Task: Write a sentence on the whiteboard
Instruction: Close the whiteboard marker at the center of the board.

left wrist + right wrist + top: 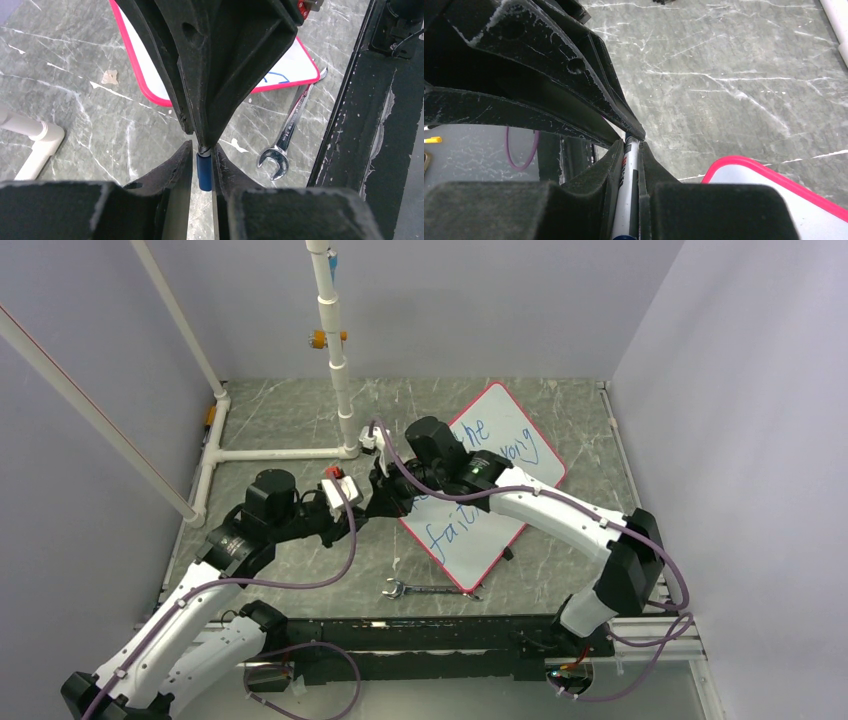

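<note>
At the left of the top view a white pipe frame [280, 453] lies on the grey marbled tabletop [290, 415]. Just right of it, the left gripper [366, 503] reaches in from the lower left and meets the right gripper [385, 486] tip to tip near the middle of the frame. The left wrist view shows a blue cap [204, 172] sitting between the left gripper's fingers [175, 165]; I cannot tell whether they press on it or stand just off it. The right gripper is clenched on the white barrel of a marker [630, 192]. To the right lies the whiteboard [490, 535], flat on the tabletop and turned like a diamond, partly under the right arm. The sentence [450, 532] runs across it in slanted blue lines; "the" and "faith" can be read, and the rest is partly hidden. A wrench [430, 590] lies just left of the board's lower corner, its right end reaching that corner.
</note>
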Robot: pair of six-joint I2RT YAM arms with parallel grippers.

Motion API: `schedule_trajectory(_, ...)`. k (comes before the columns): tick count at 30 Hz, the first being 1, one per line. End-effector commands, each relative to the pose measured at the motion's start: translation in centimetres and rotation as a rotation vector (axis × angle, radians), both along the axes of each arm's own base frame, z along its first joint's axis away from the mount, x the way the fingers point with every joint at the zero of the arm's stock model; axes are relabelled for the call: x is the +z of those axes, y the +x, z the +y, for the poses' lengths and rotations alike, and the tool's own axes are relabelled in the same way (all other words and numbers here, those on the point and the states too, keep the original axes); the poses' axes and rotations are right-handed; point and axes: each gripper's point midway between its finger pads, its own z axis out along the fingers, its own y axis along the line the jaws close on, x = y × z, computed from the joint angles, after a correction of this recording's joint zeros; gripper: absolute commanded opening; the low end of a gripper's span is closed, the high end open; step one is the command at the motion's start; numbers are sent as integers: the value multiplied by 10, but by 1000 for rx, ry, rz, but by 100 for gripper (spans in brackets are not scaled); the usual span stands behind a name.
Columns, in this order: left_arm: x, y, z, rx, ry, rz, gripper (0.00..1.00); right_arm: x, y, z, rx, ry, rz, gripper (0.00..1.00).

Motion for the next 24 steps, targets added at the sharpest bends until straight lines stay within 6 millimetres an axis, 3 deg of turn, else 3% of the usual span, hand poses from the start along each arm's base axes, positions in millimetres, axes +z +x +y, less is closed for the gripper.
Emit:
schedule_trajectory(1,35,9,-8,-22,-64,-119,23,26,-1,-3,-1,65,-41,0)
schedule_trajectory(15,31,9,-10,-25,-62,-91,30,48,0,-7,-1,173,47,0)
schedule_trajectory(19,31,8,-12,-33,-71,-86,25,49,-2,-7,7,190,67,0)
schedule_trajectory(24,33,6,-14,-48,-82,-73,10,46,-5,-4,21,202,111,0)
